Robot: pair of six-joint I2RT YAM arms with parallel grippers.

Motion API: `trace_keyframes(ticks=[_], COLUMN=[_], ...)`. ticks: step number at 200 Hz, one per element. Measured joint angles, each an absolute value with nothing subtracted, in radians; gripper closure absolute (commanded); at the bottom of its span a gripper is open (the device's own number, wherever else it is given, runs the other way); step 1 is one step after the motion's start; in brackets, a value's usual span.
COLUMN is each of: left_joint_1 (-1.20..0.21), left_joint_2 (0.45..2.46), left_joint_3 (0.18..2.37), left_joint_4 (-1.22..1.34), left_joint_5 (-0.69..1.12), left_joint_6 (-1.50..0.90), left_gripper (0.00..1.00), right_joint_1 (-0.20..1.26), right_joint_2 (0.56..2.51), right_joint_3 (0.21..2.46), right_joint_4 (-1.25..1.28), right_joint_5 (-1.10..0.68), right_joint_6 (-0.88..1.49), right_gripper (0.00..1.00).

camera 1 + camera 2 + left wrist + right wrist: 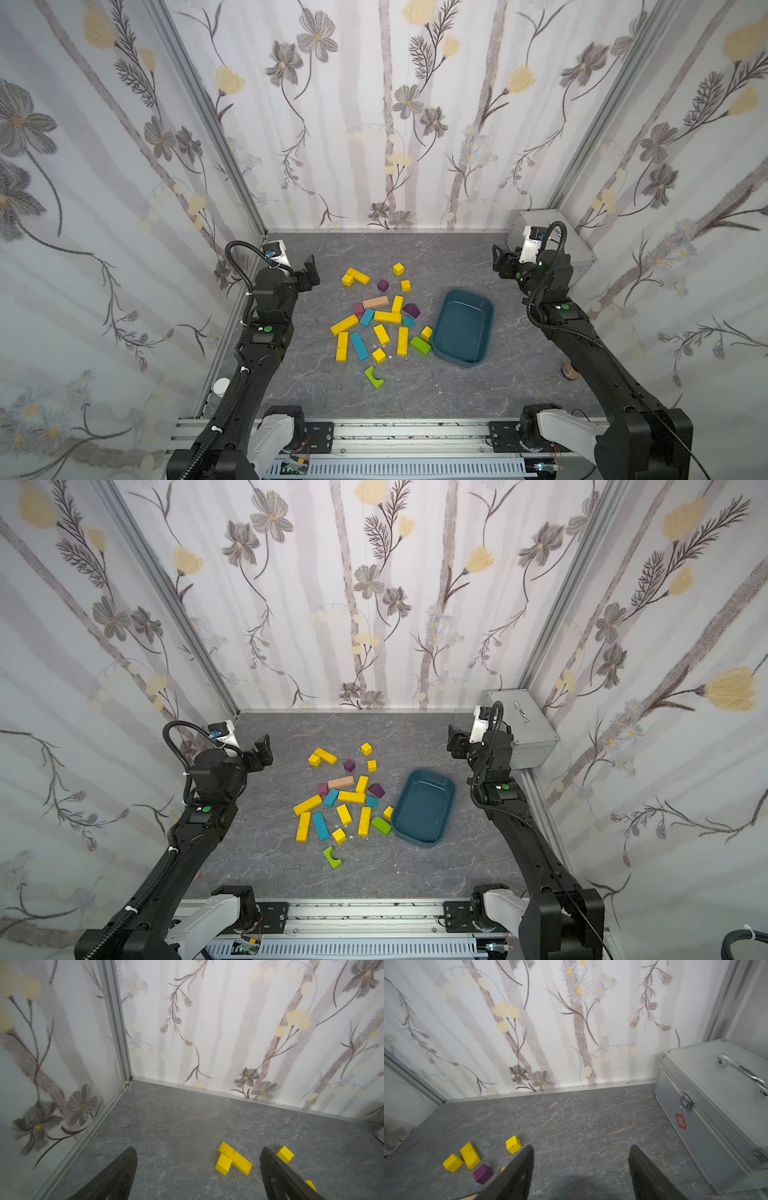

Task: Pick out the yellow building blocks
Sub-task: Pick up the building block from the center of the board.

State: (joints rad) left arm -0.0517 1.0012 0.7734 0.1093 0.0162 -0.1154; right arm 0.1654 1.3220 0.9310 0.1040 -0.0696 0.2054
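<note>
In both top views you get the whole spread. The yellow building blocks (387, 317) lie loose on the grey table (316, 386) between the two arms. Cubes and bars are mixed with purple blocks (382, 285), teal blocks (359, 346), lime green blocks (420, 345) and one peach bar (375, 302), all to the left of a dark teal plastic tub (461, 332). The tub shows only its own bare bottom; one small yellow cube sits just beside its left wall, outside it. Your left wrist view gives what the top views cannot: the left end effector (197, 1150) has its fingers spread wide with only table between them. A yellow bar and a cube touch in an L just beyond, and another cube is half hidden behind one finger. Your right wrist view shows the right end effector (581, 1147) likewise parted and holding nothing, with yellow cubes and a purple one off to one side. It alone shows the red cross and the shut latch on the front of the metal first-aid case (708, 1126) in the far right corner. The top views show its lid and part of its sides, and what it holds is hidden.
</note>
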Motion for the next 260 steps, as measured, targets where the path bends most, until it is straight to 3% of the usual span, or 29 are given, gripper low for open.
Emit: trace_keyframes(ticks=[52, 120, 181, 236, 260], left_joint_1=[-0.104, -0.278, -0.347, -0.384, -0.418], left_joint_2=[1.076, 1.075, 1.044, 1.093, 1.113], left_joint_3=[0.89, 0.877, 0.804, 0.791, 0.767], left_joint_4=[-0.115, -0.249, -0.266, -0.265, -0.265], left_joint_5=[0.301, 0.492, 0.561, 0.607, 0.611], left_joint_6=[-0.074, 0.183, 0.332, 0.388, 0.418], left_gripper=[0.11, 0.08, 0.03, 0.01, 0.0], right_joint_1=[0.387, 0.641, 0.712, 0.739, 0.739], right_joint_2=[1.452, 1.709, 1.834, 1.923, 1.954], right_joint_3=[1.148, 1.333, 1.387, 1.439, 1.44], right_joint_4=[-0.214, -0.506, -0.631, -0.703, -0.728], right_joint_5=[-0.133, -0.076, -0.054, -0.043, -0.029], right_joint_6=[0.154, 0.074, 0.042, 0.022, 0.022], right_gripper=[0.46, 0.46, 0.44, 0.56, 0.53])
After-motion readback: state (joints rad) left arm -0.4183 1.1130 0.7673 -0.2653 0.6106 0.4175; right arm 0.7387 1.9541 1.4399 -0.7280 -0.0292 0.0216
